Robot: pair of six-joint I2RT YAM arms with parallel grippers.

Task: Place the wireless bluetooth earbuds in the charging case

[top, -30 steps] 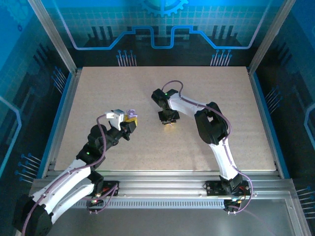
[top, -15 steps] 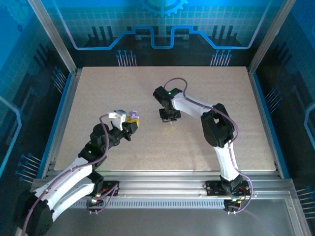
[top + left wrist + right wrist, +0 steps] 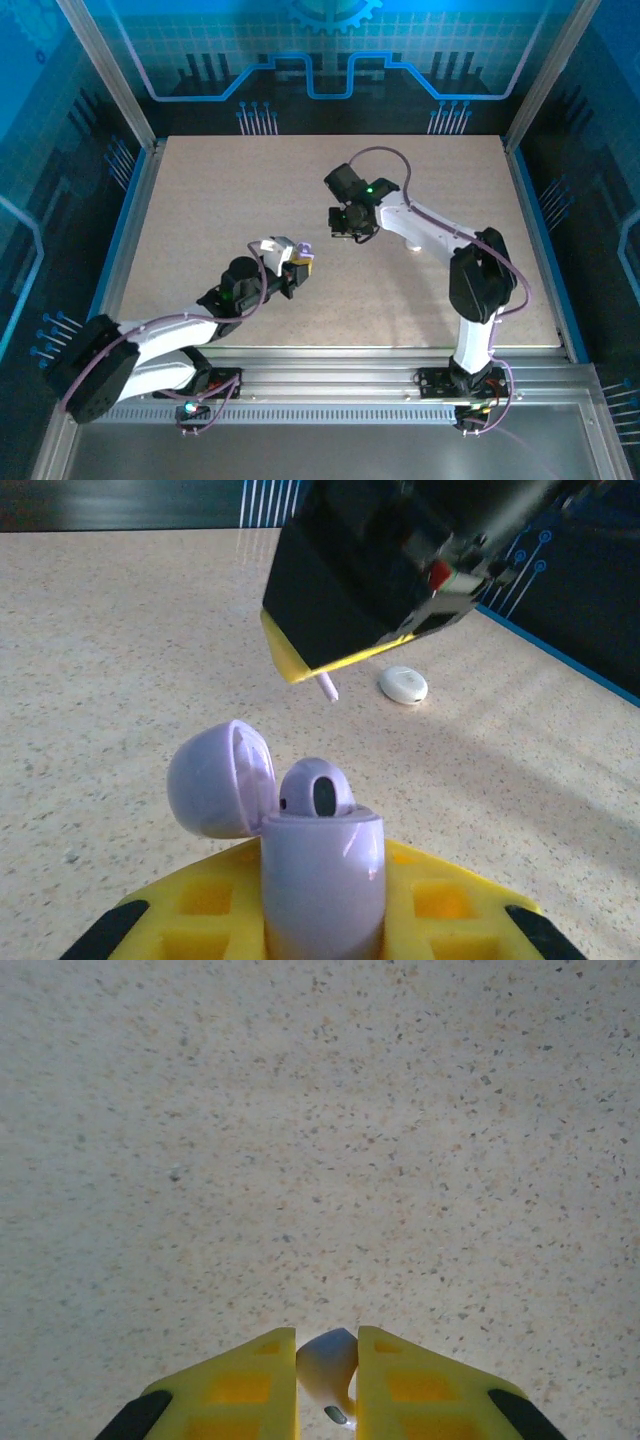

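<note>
Seemingly light and slick, the tiny earbud (image 3: 323, 1352) sits clamped by its head in the right end effector (image 3: 327, 1375), hanging just beyond the open charging case (image 3: 322, 875), which the left end effector (image 3: 297, 268) grips by its lower body.

Bright and even from above, blue-tinted toward edges; soft shadows on speckled beige surface (image 3: 220, 190); nearest foregrounds in wrist views blurred.

Speckled beige table (image 3: 200, 200), a small white oval piece (image 3: 403, 684) lying on it.

Speckled beige table (image 3: 200, 200), blue circuit-pattern walls (image 3: 420, 50), aluminium frame (image 3: 330, 378)
</note>
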